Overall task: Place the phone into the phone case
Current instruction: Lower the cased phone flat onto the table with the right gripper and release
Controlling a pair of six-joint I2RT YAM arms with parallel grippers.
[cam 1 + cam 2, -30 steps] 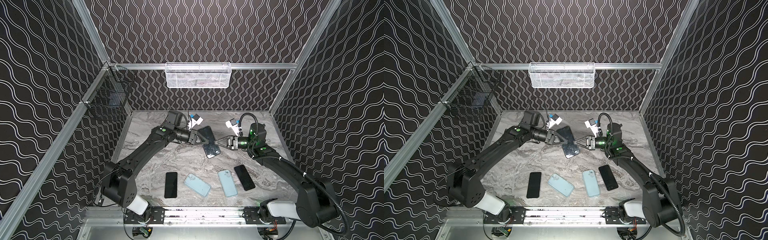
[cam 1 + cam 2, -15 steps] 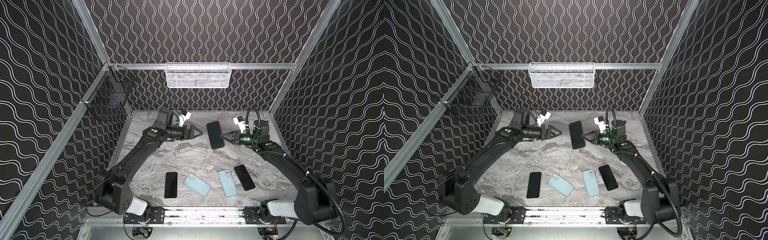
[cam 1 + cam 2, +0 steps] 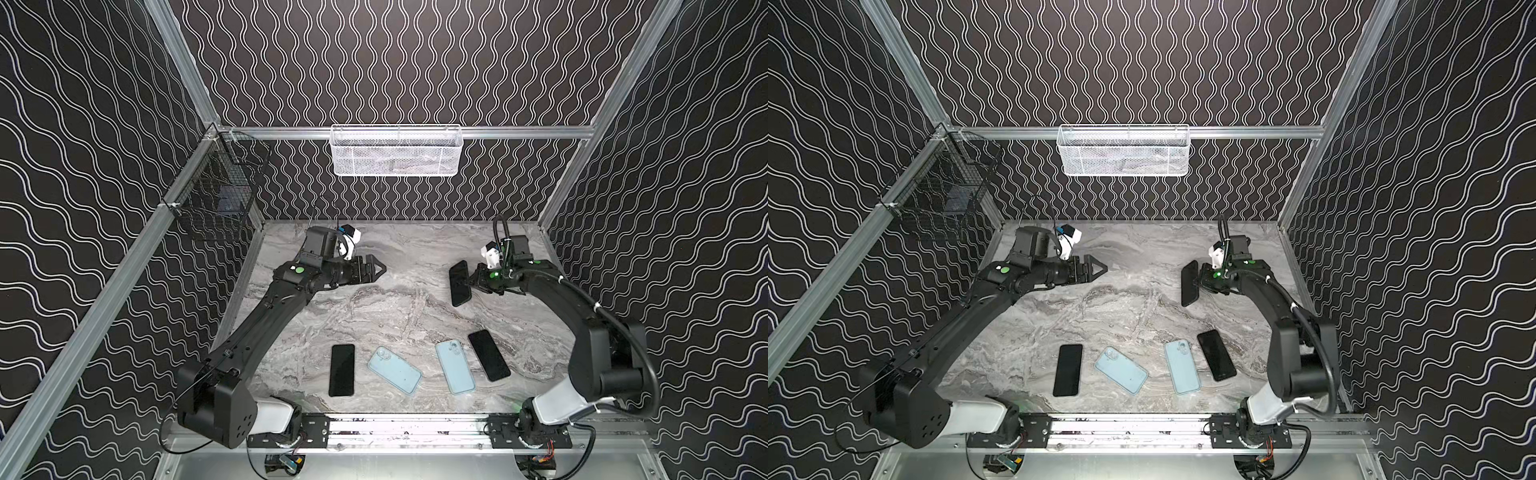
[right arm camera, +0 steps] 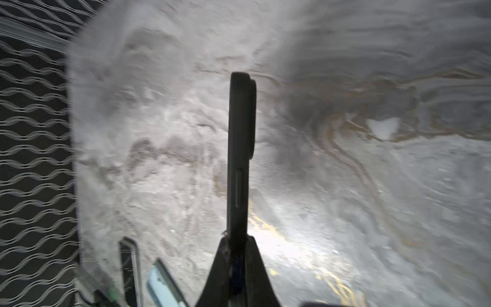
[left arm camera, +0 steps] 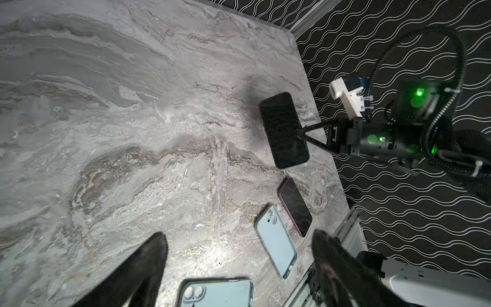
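Over the table [image 3: 374, 299], right gripper [image 3: 469, 281] pinching phone [image 3: 459, 286]

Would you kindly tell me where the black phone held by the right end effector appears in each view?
Top view: the black phone is right of centre, toward the back.
Top view: the black phone is again right of centre, toward the back.
Left wrist view: the black phone is seen face-on, gripped at one long edge.
Right wrist view: the black phone is edge-on, mid-picture.
Shared landmark: the right end effector clamped on it.
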